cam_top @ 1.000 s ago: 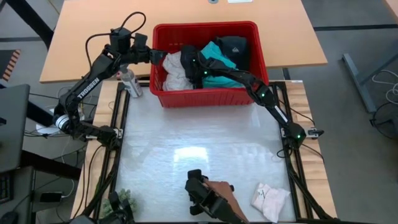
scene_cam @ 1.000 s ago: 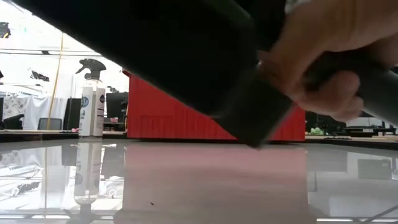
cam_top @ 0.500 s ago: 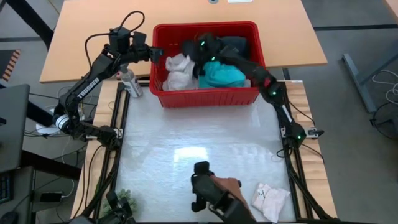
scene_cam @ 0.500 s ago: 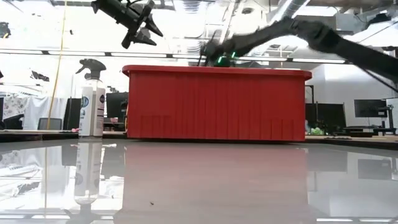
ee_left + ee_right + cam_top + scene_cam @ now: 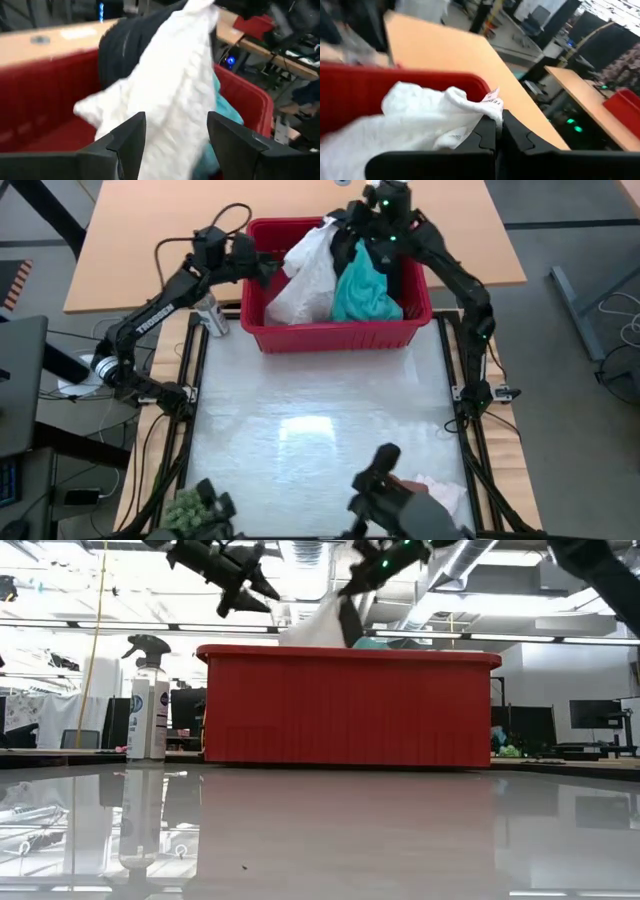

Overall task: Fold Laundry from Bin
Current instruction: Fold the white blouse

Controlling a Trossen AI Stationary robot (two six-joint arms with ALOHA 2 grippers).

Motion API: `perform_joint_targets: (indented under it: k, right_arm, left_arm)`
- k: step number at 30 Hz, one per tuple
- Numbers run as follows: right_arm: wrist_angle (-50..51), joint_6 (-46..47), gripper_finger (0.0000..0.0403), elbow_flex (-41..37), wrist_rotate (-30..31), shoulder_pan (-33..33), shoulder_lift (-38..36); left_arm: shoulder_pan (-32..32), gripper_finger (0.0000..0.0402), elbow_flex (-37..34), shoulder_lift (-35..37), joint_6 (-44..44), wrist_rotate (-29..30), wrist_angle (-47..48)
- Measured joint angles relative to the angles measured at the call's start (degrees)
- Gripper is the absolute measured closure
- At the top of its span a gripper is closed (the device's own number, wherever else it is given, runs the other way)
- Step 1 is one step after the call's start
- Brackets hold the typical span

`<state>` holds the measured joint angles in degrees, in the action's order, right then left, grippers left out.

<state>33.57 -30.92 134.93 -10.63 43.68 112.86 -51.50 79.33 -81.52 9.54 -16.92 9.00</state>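
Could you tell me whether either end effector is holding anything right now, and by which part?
The right end effector is shut on the white top, pinching its edge by the label and lifting it above the bin. The left end effector is open, holding nothing.

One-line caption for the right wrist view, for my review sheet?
Right gripper, jaws shut on the white garment, lifts it above the red bin.

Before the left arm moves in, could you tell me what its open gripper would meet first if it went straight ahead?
Most likely the white top, which hangs from the shut right gripper directly ahead of the left gripper; depth is hard to judge.
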Motion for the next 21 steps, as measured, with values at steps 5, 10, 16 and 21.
perform_joint_targets:
  k: [5,10,16,21]
  right_arm:
    - [6.03,0.90,0.0372,0.00,-1.75,-1.26,-3.23]
    - [11.09,-1.17,0.0372,0.00,-1.75,-3.61,-5.41]
    - [11.97,-2.52,0.0372,0.00,-1.65,-5.68,-5.95]
    - [12.52,-2.55,0.0372,-0.24,-1.64,-4.89,-5.84]
  left_arm:
    - [1.24,0.0180,0.02,-3.97,-0.41,3.78,-11.67]
    - [-0.07,0.0152,3.57,-8.86,3.61,-4.02,-13.42]
    - [1.03,0.0123,8.02,-13.27,4.20,-16.12,-12.25]
    - [0.08,0.0118,8.83,-12.49,4.24,-24.51,-12.07]
